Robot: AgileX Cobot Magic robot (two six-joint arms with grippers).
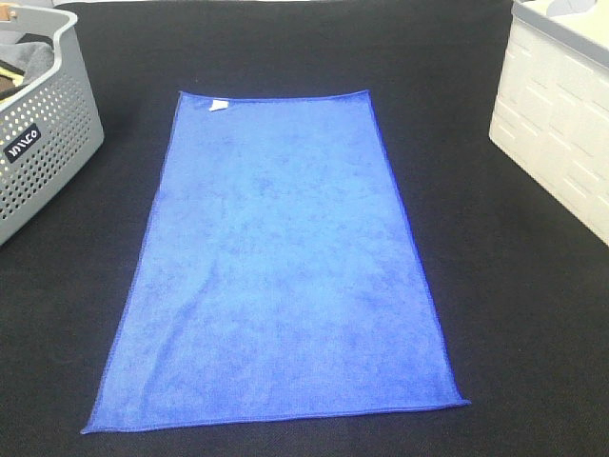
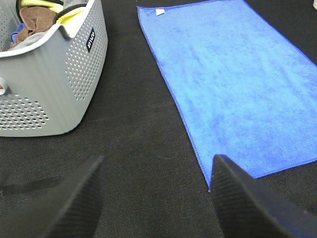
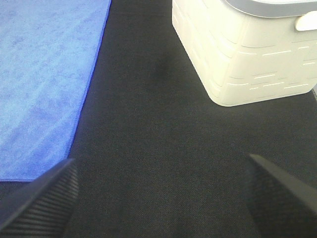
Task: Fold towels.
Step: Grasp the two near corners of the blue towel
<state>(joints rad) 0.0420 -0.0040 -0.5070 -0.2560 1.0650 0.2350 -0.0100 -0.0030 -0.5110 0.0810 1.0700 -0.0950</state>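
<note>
A grey perforated basket point(image 1: 38, 124) with other cloths in it stands well off to the outer side of the left fingers point(image 2: 74, 203), with a band of bare black tabletop point(image 1: 476, 286) between it and them. These fingers are spread apart with nothing between them, poised over bare tabletop. The near-left corner of the blue towel point(image 1: 276, 267) lies just beside the tip of the finger closer to the cloth. The towel is spread flat and unfolded in the middle of the tabletop. Its stitched edges lie down all round, and its small white tag point(image 1: 218, 106) sits on the far edge, well ahead of both sets of fingers. The right fingers point(image 3: 44, 203) are likewise wide apart and empty over bare tabletop, with the towel's near-right corner just beside the tip of the finger nearer the cloth. The white basket point(image 1: 561, 124) stands ahead of them and to their outer side, apart from the towel. The first fold looks not yet begun and the step in hand seems to be the approach to the near corners. The next move probably calls for each set of fingers to shift inward, drop and pinch its corner. Both would then carry the near edge toward the tag edge. There is open tabletop along both long edges, and the baskets stand clear of that path.
</note>
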